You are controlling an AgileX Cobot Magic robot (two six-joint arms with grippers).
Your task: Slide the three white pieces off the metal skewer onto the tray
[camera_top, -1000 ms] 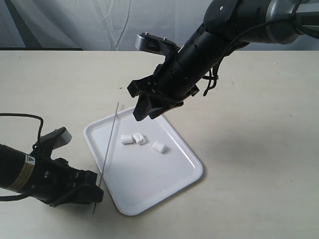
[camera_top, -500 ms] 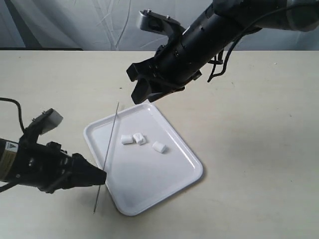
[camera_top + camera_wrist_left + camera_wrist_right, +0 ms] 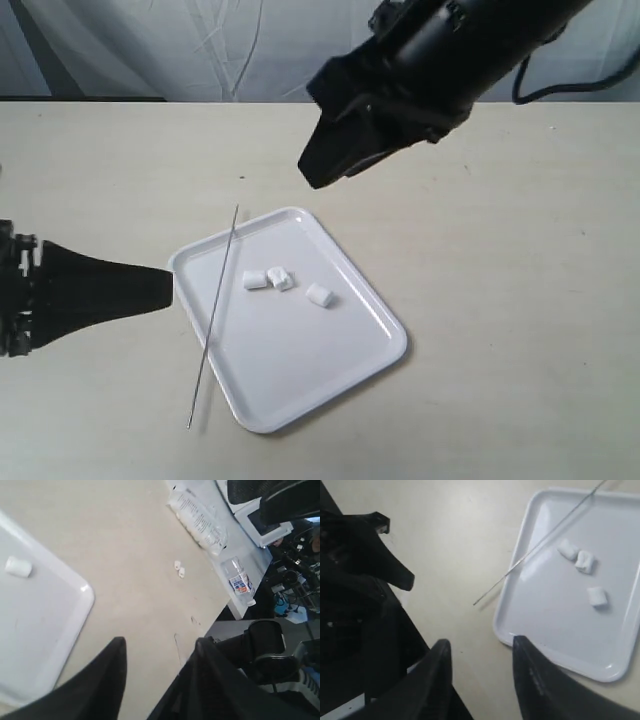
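The three white pieces [image 3: 255, 280] [image 3: 280, 278] [image 3: 319, 295] lie loose on the tray [image 3: 300, 370], two of them touching. Off the pieces, the bare metal skewer [image 3: 213, 315] rests across the tray's left rim, its near end on the table. My left gripper [image 3: 160, 285] hovers left of the tray, apart from the skewer. It is open and empty in the left wrist view [image 3: 159, 647], where one piece [image 3: 18, 566] shows on the tray [image 3: 55, 625]. My right gripper [image 3: 318, 168] hangs high behind the tray, open and empty [image 3: 481, 647], looking down on the skewer [image 3: 540, 545] and pieces [image 3: 585, 561].
Far across the table, the left wrist view shows two small white bits [image 3: 178, 568], a plastic bag [image 3: 197, 517] and a bottle [image 3: 239, 582] near the table's edge. The left arm [image 3: 355, 565] shows dark in the right wrist view.
My left gripper has drawn back to the left, away from the skewer's near end, leaving the skewer lying alone. My right arm has risen and moved back from the tray.
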